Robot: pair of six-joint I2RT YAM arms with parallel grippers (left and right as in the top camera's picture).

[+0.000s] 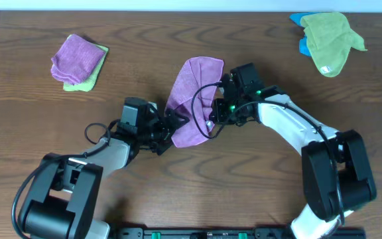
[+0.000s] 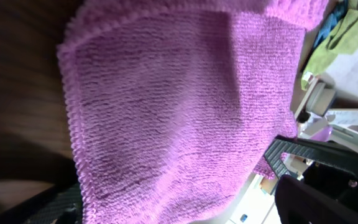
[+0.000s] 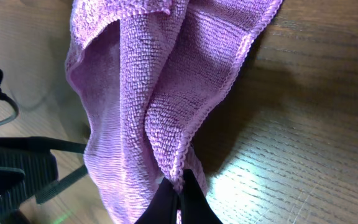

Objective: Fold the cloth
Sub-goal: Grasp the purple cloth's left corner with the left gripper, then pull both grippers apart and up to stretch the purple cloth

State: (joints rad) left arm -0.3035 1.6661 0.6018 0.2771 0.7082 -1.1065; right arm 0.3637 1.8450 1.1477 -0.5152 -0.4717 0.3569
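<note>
The purple cloth (image 1: pixel 192 93) lies partly lifted in the middle of the wooden table, its far end flat near the table's centre. My left gripper (image 1: pixel 172 126) is closing on its near-left corner; in the left wrist view the cloth (image 2: pixel 173 112) fills the frame and hides the fingertips. My right gripper (image 1: pixel 216 114) is shut on the cloth's right edge; in the right wrist view the black fingers (image 3: pixel 178 194) pinch the hem of the cloth (image 3: pixel 148 93), which hangs in folds above the table.
A folded purple cloth on a green one (image 1: pixel 78 61) lies at the back left. A green cloth over a blue one (image 1: pixel 327 36) lies at the back right. Cables (image 1: pixel 201 106) run between the two arms.
</note>
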